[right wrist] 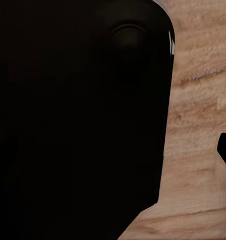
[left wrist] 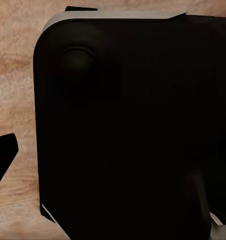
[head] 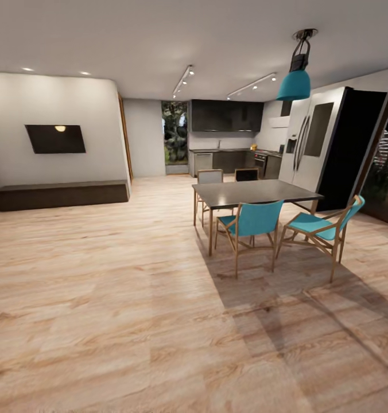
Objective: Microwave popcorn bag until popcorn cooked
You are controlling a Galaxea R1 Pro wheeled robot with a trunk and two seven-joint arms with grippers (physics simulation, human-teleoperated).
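From the head view, going left to right: a dark flat wall screen (head: 55, 139) hangs above a long low dark bench (head: 61, 194) on the white wall. Further right, beyond the pale wood plank floor (head: 131, 298), is the kitchen (head: 231, 140) with dark grey cabinets and a grey worktop (head: 217, 151) at the far end of the room. Nearer stands a dark-topped dining table (head: 254, 191) with teal wooden-framed chairs (head: 252, 225) under a teal pendant lamp (head: 296, 85); the tall steel fridge (head: 311, 140) rises behind its far right corner.

The step in hand looks like the approach drive. The popcorn bag and the microwave are too far off to make out; they are presumably on that far worktop.

Both wrist views look onto dark robot body over floor, so I cannot tell whether either gripper's fingers are apart or together.

The next move calls for rolling forward, passing left of the table's left edge, towards the worktop.
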